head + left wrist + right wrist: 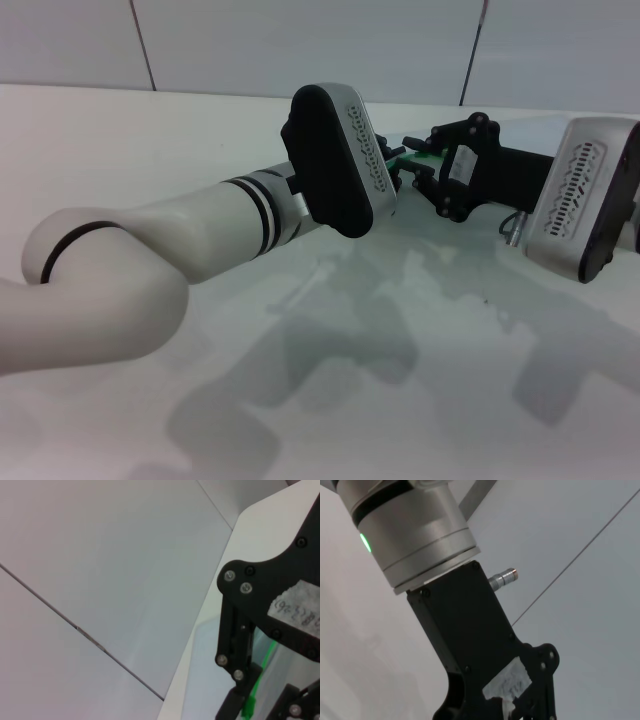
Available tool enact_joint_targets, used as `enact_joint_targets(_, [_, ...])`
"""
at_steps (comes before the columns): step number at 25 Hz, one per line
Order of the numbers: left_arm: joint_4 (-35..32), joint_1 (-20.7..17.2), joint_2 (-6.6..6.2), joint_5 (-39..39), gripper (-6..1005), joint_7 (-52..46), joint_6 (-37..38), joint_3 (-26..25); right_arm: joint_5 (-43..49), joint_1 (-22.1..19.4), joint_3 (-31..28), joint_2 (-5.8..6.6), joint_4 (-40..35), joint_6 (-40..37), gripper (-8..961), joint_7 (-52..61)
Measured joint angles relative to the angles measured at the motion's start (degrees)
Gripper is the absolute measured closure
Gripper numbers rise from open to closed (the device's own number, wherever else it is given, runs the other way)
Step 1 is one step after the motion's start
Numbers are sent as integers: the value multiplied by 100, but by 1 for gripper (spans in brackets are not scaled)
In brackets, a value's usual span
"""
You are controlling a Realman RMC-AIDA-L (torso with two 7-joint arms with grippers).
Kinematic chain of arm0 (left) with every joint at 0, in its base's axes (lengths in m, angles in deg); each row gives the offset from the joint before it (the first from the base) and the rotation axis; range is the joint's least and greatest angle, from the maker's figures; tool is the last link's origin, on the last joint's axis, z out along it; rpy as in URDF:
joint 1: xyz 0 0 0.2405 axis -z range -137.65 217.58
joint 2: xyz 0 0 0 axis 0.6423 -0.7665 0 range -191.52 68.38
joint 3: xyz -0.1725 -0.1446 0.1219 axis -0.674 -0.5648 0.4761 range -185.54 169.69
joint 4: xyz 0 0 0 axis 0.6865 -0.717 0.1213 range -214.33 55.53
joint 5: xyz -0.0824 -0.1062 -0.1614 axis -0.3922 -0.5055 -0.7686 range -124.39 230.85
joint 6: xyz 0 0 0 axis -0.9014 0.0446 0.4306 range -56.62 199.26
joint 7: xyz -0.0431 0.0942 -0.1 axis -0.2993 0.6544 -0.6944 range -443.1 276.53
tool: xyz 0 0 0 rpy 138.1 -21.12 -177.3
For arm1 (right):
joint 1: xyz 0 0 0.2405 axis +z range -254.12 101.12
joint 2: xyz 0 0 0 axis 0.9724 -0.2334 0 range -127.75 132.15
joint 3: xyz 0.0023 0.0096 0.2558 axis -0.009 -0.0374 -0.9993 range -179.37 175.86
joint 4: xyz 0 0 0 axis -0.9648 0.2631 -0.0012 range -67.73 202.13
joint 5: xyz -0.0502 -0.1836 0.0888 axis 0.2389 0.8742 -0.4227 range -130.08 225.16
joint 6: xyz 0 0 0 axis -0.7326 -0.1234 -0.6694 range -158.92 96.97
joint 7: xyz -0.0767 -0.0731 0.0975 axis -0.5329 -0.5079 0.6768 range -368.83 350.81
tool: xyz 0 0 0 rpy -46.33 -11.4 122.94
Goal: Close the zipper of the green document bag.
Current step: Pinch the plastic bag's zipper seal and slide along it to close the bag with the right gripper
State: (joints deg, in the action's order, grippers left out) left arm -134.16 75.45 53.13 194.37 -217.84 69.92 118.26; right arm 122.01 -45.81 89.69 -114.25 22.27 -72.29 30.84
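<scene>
The bag (285, 670), thin and floppy, is held up over the tabletop's (150, 140) far side. Its zipper (256, 682) looks small and slippery, so pinch the slider. The right claw is still closing; the left claw's state I cannot tell.

Left tool (398, 168) and right tool (425, 172) meet at the zipper (415, 160), far across the table (150, 150).

Glossy green plastic zipper (252, 692); smooth matt white table (150, 140)
</scene>
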Motion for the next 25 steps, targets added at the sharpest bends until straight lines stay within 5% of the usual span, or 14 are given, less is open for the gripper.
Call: enact_joint_targets(25, [6, -2, -14, 11, 945, 15, 72, 9, 39, 36, 4, 9, 152, 238, 831, 5])
